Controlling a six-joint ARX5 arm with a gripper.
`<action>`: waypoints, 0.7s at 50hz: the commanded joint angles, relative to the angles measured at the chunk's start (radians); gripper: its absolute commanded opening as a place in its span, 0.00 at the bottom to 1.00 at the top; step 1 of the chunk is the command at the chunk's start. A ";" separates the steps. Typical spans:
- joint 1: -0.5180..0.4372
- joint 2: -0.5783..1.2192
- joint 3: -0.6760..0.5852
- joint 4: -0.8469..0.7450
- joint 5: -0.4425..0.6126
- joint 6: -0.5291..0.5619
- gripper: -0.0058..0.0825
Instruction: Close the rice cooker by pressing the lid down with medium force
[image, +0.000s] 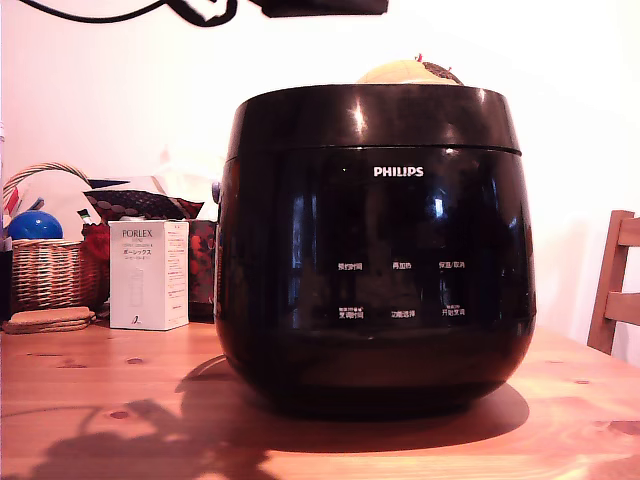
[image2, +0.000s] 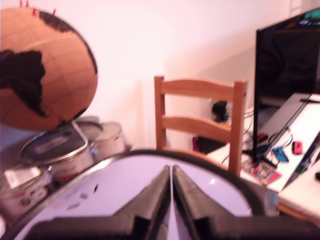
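Wrist view: the dark two-fingered gripper is sitting with jaws together, holding nothing, just above the round glossy lid. Exterior view: the large glossy black rice cooker is resting on the wooden table, lid appearing down; latching unconfirmed.

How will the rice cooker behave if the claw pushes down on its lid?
The rice cooker probably stays put: it looks wide, low and squat on the wooden table. The glossy lid may be slippery, so the shut claw could slide.
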 joint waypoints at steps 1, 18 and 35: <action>0.012 0.004 0.001 -0.006 -0.005 0.005 0.04; 0.084 0.026 0.000 -0.138 -0.004 0.002 0.04; 0.071 0.151 -0.014 -0.161 0.010 0.001 0.04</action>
